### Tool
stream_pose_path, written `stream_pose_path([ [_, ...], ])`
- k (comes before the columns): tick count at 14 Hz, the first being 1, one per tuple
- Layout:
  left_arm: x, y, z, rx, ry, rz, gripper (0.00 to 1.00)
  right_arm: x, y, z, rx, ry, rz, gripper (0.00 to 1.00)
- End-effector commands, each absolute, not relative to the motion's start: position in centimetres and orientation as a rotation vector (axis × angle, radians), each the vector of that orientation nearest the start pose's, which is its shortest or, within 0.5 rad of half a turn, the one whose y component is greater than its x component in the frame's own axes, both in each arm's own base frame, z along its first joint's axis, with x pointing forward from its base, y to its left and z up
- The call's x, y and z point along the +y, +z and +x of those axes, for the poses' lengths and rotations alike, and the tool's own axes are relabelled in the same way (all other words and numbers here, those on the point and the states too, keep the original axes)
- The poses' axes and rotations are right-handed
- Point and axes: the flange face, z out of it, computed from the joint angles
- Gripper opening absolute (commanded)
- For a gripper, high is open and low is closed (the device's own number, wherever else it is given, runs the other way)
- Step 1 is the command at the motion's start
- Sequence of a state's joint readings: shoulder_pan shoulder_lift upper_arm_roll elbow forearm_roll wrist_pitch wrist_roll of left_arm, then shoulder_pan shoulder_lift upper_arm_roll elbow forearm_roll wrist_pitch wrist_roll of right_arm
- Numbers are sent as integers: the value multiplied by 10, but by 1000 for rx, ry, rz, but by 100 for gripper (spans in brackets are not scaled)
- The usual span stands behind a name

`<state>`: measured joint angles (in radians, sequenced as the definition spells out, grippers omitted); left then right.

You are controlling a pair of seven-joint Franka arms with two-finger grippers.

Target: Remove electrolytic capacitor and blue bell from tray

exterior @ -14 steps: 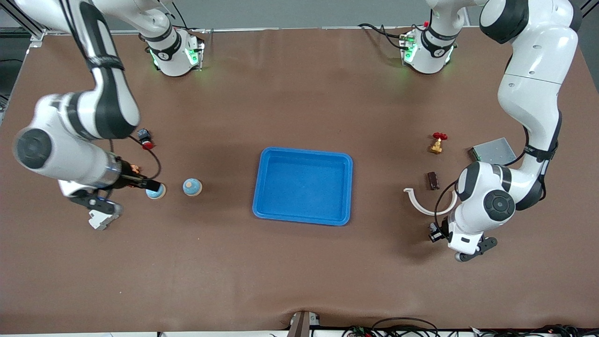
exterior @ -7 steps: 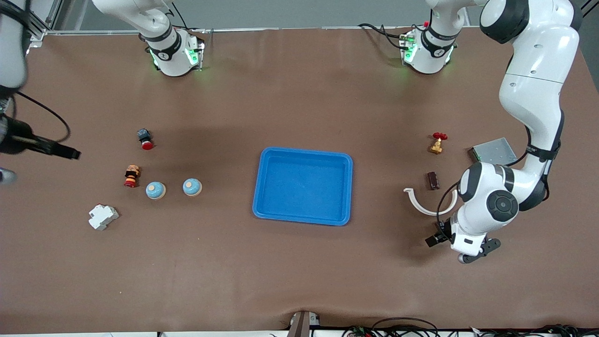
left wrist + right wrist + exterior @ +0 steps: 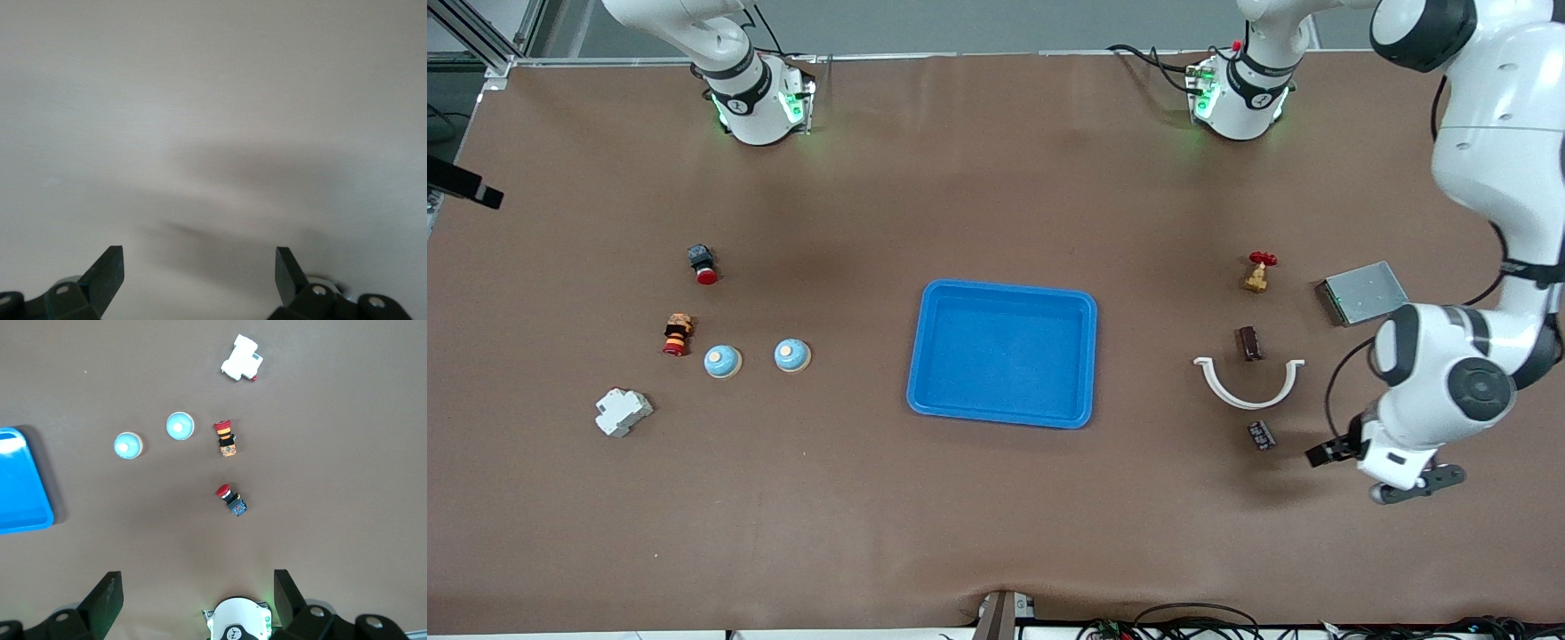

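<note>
Two changes in the last second. The left gripper [image 3: 1319, 455] has let go: the electrolytic capacitor [image 3: 1261, 435] now lies loose on the tabletop [image 3: 996, 533], just nearer the front camera than the white curved bracket [image 3: 1247, 384], toward the left arm's end. The jaws are spread wide and empty, and they have backed off over bare tabletop. The capacitor is close by but clear of them, on the tray's side.

The right gripper [image 3: 199, 587] has pulled up and away from the blue bell [image 3: 722, 361] to the table edge at the right arm's end. Its jaws are open with nothing between them. The bell sits upright beside a second blue bell [image 3: 792, 355], well apart from those jaws and between them and the tray.

The tray [image 3: 927, 356] is empty at mid-table, so both parts are out. Looks done to me, with both arms just retreating.
</note>
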<state>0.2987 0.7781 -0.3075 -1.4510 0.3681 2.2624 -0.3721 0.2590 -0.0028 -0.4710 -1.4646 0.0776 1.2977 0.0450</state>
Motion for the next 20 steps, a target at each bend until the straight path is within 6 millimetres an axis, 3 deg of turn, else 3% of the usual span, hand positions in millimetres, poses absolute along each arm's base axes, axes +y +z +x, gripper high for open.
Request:
stream_pose_path([
  [1, 85, 297, 710, -186, -63, -3036, 100, -95, 657, 506, 316, 235, -3023, 100],
  [5, 122, 365, 663, -105, 72, -3111, 100, -90, 658, 499, 288, 213, -3014, 100],
  [11, 120, 454, 612, -75, 291, -3145, 100, -76, 657, 498, 243, 181, -3017, 100],
  [13, 139, 463, 597, -70, 331, -3180, 100, -79, 652, 499, 253, 190, -3016, 100],
  [15, 144, 470, 586, -64, 322, -3180, 100, -83, 647, 498, 272, 170, -3019, 100],
  [17, 140, 476, 580, -64, 314, -3167, 100, -69, 646, 496, 246, 138, -3038, 100],
  [20, 123, 481, 556, -86, 225, -3155, 100, -69, 643, 495, 252, 126, -3042, 100],
])
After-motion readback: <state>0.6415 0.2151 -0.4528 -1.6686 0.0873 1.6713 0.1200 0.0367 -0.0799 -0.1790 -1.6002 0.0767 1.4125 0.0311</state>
